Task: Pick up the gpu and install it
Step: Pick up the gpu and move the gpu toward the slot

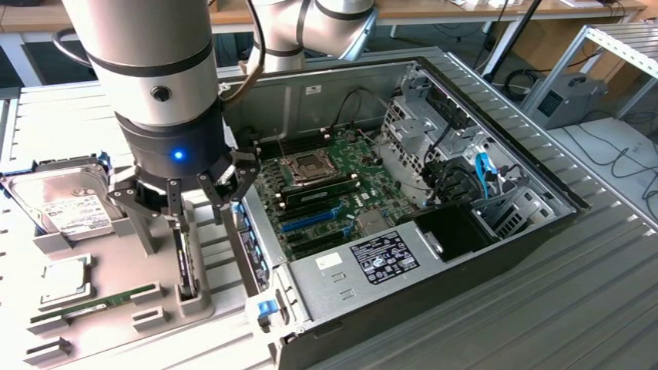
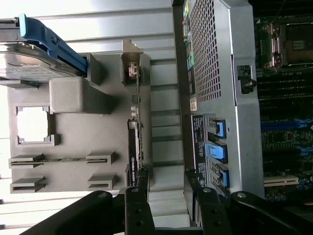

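Observation:
The gpu (image 1: 185, 262) is a thin black card standing on edge in a slot of the grey holder (image 1: 113, 254), just beside the open computer case (image 1: 432, 254). My gripper (image 1: 196, 204) hangs directly above the card, open, with nothing between its fingers. In the wrist view the gpu (image 2: 134, 147) shows edge-on, with its silver bracket at the far end. There the gripper (image 2: 172, 196) straddles the gap between card and case. One fingertip (image 2: 139, 188) is over the card's near end and the other is by the case's rear wall.
On the grey holder lie a silver hard drive (image 1: 67, 204), a square processor (image 1: 64, 279) and a green memory stick (image 1: 92, 302). The case lies on its side with the motherboard (image 1: 329, 181) and blue slots exposed. Its rear wall (image 2: 215, 73) stands close to the gpu.

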Controlling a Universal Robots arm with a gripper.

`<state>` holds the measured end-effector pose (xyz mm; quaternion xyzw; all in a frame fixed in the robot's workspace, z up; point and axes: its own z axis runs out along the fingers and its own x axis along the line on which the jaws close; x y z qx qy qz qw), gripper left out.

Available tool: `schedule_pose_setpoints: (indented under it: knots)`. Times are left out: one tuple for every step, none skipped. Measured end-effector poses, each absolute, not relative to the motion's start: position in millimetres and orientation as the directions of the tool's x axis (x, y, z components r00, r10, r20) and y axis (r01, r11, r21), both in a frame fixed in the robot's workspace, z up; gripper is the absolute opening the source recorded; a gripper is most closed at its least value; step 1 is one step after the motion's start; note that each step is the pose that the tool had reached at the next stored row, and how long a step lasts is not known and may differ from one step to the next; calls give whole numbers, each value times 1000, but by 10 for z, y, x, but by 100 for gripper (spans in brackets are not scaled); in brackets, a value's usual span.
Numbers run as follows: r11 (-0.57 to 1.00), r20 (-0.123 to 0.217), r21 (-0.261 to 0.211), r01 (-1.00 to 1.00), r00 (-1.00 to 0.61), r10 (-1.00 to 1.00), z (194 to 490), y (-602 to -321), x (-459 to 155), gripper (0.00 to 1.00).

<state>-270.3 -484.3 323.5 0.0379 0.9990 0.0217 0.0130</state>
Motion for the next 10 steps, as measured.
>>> schedule_pose_setpoints:
  knots:
    - [996, -24, 44, 75, -997, 76, 3233, -4843, -2702, 42]
    - [996, -24, 44, 75, -997, 76, 3231, -4843, -2703, 42]
    - [996, -24, 44, 75, -997, 76, 3227, -4843, -2703, 42]
    - [996, -24, 44, 75, -997, 76, 3224, -4843, -2703, 42]
    - [996, -24, 44, 75, -997, 76, 3222, -4843, -2703, 42]
    - [996, -24, 44, 75, -997, 76, 3219, -4843, -2703, 42]
    - [996, -24, 44, 75, -997, 76, 3216, -4843, -2703, 42]
    - [996, -24, 44, 75, -997, 76, 3213, -4843, -2703, 42]
    - [996, -24, 44, 75, -997, 76, 3210, -4843, -2703, 42]
    - [996, -24, 44, 75, -997, 76, 3205, -4843, -2703, 42]
